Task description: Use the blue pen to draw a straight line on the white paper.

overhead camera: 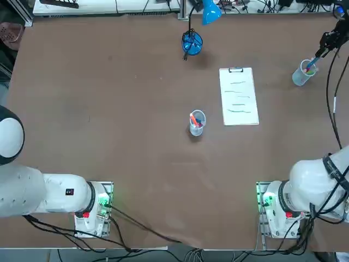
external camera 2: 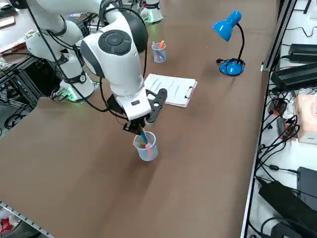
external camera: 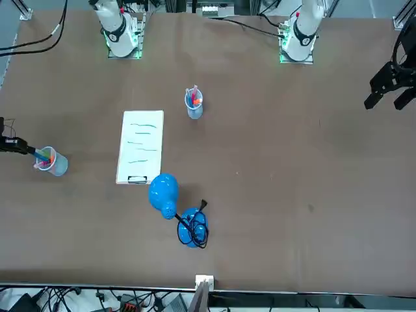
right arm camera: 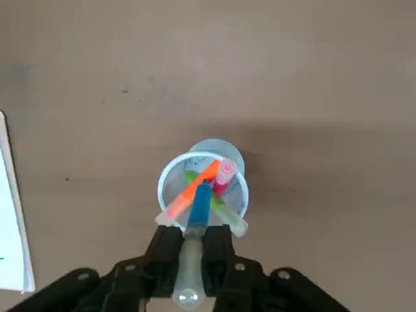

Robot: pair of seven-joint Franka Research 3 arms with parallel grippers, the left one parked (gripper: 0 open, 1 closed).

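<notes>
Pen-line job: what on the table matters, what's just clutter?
In play:
- thin bright blue pen, clamped in the right pincer, lower end in the clear plastic cup
- white rectangular paper on a clipboard

Lying about:
- orange, pink and green pens in that cup
- second clear cup of pens
- blue desk lamp

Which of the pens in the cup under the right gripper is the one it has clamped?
The blue pen: the right gripper is shut on its upper end. The orange, pink and green pens lean free in the cup.
</notes>
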